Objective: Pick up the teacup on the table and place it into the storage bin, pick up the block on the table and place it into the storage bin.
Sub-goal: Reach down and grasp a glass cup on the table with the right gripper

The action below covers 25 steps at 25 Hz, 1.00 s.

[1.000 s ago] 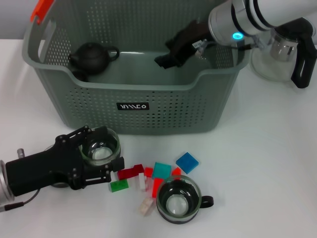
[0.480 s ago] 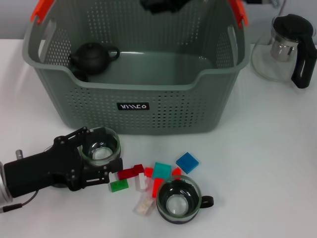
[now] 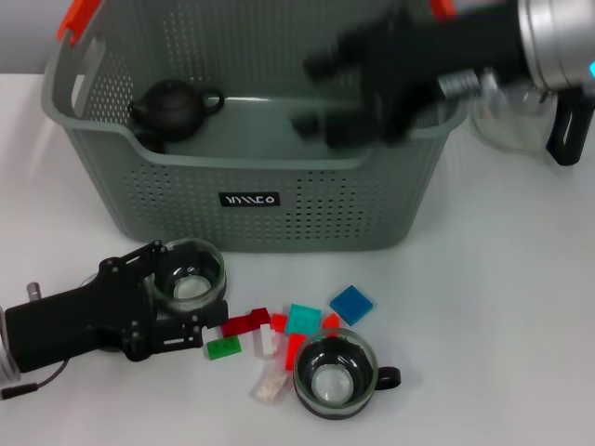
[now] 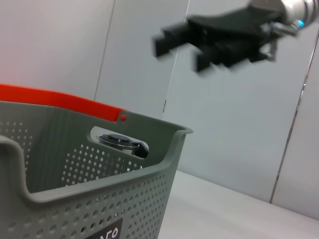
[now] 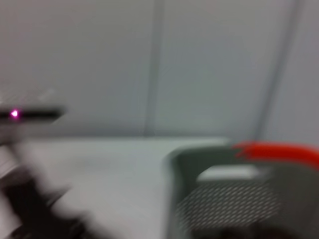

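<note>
The grey-green storage bin (image 3: 251,177) stands at the back of the table, and its rim and orange handle show in the left wrist view (image 4: 99,164). A glass teacup (image 3: 189,277) sits on the table in front of its left corner. My left gripper (image 3: 191,279) hovers there, open, one black finger on each side of the cup. A second glass teacup (image 3: 335,374) with a black handle stands nearer. Between the cups lie several small blocks, among them red (image 3: 244,323), green (image 3: 223,348), teal (image 3: 303,319) and blue (image 3: 351,304). My right gripper (image 3: 318,93) hovers blurred above the bin, open and empty.
A black teapot (image 3: 172,104) rests inside the bin at its left end. A glass kettle (image 3: 558,102) with a black handle stands to the right of the bin. Bare white table stretches right of the blocks.
The right gripper rose out of the bin, reached the top of the view, and now sweeps back over the bin's right half. The left gripper and the cup have barely shifted.
</note>
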Each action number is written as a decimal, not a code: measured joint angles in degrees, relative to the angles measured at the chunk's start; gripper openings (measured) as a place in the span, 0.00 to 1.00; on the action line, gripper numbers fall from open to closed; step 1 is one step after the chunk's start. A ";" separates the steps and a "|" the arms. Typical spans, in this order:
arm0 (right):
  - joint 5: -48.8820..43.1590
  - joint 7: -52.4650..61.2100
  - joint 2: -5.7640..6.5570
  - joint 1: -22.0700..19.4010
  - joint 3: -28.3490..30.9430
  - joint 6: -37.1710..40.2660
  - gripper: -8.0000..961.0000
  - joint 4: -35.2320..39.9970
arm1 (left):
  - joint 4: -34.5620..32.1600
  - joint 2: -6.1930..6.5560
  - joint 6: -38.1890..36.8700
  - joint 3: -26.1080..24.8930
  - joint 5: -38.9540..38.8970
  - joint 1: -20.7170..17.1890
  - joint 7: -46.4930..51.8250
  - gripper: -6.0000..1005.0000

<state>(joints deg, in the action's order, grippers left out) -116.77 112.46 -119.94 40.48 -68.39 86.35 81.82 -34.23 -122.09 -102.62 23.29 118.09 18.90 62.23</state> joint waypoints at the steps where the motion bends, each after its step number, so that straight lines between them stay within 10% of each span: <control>1: 0.01 -1.06 0.00 -0.91 0.00 2.57 0.64 0.62 | -0.06 0.03 -0.08 0.00 0.15 -0.01 -0.01 0.93; 9: -2.65 -3.96 -0.04 -3.60 -0.62 18.81 0.64 0.88 | -0.29 0.12 -0.37 0.45 3.00 -0.01 -1.14 0.93; 25: -9.52 -4.99 -0.27 -0.52 -16.98 13.16 0.65 -8.38 | 0.40 -0.40 -0.39 2.32 5.13 -0.01 -3.80 0.93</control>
<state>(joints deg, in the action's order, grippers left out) -126.29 107.47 -120.22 39.96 -85.37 99.50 73.44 -33.83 -122.48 -103.01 25.62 123.22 18.89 58.42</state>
